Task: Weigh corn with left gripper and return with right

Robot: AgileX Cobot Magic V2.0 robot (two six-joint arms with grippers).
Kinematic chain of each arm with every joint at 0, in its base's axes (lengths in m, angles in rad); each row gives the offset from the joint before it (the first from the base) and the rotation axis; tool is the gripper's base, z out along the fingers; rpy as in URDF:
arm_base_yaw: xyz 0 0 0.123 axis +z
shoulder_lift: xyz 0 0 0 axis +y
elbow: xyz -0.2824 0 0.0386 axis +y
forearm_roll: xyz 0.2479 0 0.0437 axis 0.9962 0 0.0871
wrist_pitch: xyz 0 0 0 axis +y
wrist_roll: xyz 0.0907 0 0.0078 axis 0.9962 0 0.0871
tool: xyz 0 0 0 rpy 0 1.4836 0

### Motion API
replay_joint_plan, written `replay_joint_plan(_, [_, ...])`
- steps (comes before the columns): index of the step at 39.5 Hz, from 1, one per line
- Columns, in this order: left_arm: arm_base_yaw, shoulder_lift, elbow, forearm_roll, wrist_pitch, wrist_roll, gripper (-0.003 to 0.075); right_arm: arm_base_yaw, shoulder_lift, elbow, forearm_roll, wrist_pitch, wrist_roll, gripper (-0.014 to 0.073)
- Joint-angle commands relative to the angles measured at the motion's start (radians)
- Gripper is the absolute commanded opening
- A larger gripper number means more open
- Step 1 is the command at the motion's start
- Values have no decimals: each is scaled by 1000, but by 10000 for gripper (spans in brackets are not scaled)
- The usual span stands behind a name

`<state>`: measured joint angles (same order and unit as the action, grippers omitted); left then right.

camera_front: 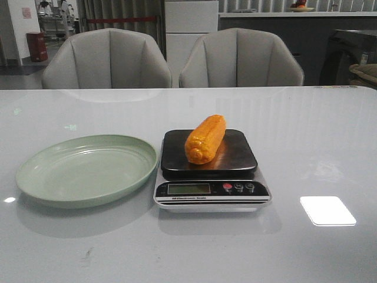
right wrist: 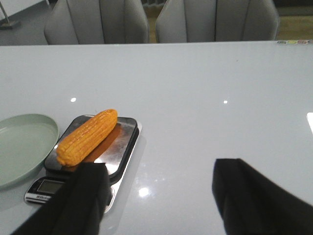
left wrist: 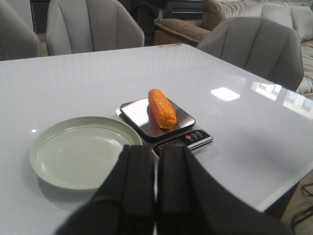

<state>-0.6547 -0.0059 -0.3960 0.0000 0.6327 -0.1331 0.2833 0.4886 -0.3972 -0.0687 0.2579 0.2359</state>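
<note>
The orange-yellow corn (camera_front: pixel 205 139) lies along the dark platform of the kitchen scale (camera_front: pixel 210 170), near the table's middle. It also shows in the left wrist view (left wrist: pixel 162 107) and the right wrist view (right wrist: pixel 87 136). The green plate (camera_front: pixel 86 169) sits empty left of the scale. My left gripper (left wrist: pixel 156 154) is shut and empty, held back above the table's near side, well short of plate and scale. My right gripper (right wrist: pixel 157 172) is open and empty, above bare table just right of the scale. Neither gripper shows in the front view.
Two grey chairs (camera_front: pixel 106 59) stand behind the far edge of the white glossy table (camera_front: pixel 318 147). The scale's display and buttons (camera_front: pixel 238 187) face the near side. A bright light reflection (camera_front: pixel 327 210) lies on the table at the right.
</note>
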Motion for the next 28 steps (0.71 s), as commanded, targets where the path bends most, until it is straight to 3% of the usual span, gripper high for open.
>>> replay_joint_plan(1, [2, 2, -24, -6, -69, 1, 113, 44, 72, -87, -1, -34, 0, 600])
replay_joint_plan(14, [2, 2, -24, -6, -69, 1, 113, 202, 449, -382, 69, 208, 10, 597])
replay_joint_plan(28, [2, 2, -24, -6, -69, 1, 113, 286, 878, -808, 69, 436, 163, 597])
